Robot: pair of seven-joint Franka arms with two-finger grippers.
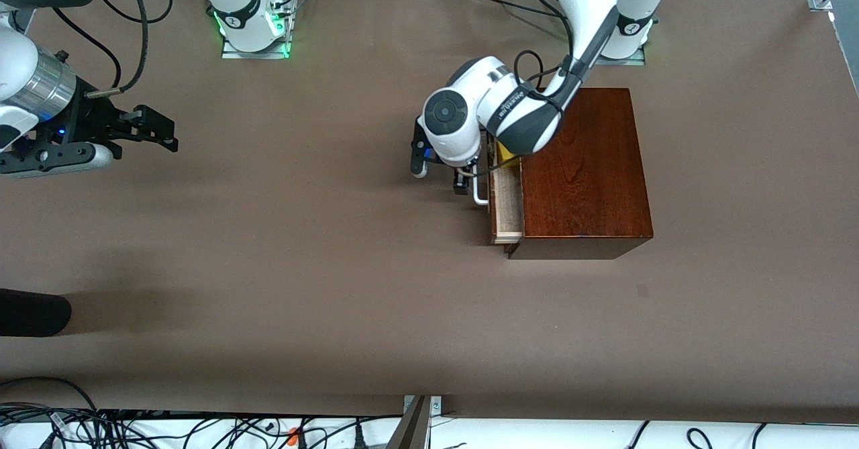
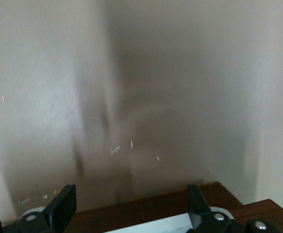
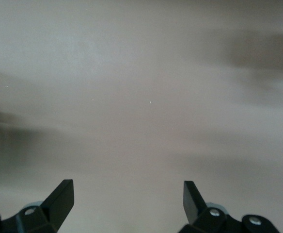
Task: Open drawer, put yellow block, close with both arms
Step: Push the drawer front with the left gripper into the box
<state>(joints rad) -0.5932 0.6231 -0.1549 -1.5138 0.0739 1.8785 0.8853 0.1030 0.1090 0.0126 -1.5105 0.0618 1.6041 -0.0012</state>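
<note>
The dark reddish-brown wooden box (image 1: 584, 167) stands toward the left arm's end of the table. Its drawer (image 1: 508, 204) is pulled out a short way and shows pale wood inside. The yellow block (image 1: 508, 158) lies in the drawer, partly hidden under the left arm's wrist. My left gripper (image 1: 464, 182) is open in front of the drawer, at the white bar handle (image 1: 480, 195). In the left wrist view the fingers (image 2: 64, 206) stand wide apart, with the handle (image 2: 156, 226) and the dark drawer front (image 2: 132, 211) between them. My right gripper (image 1: 156, 130) is open and empty and waits above the table at the right arm's end; it also shows in the right wrist view (image 3: 127, 200).
A brown table cover (image 1: 335, 247) spans the whole table. A dark object (image 1: 30, 313) juts in at the edge of the view near the right arm's end. Cables lie along the table's edge nearest the front camera (image 1: 134, 429).
</note>
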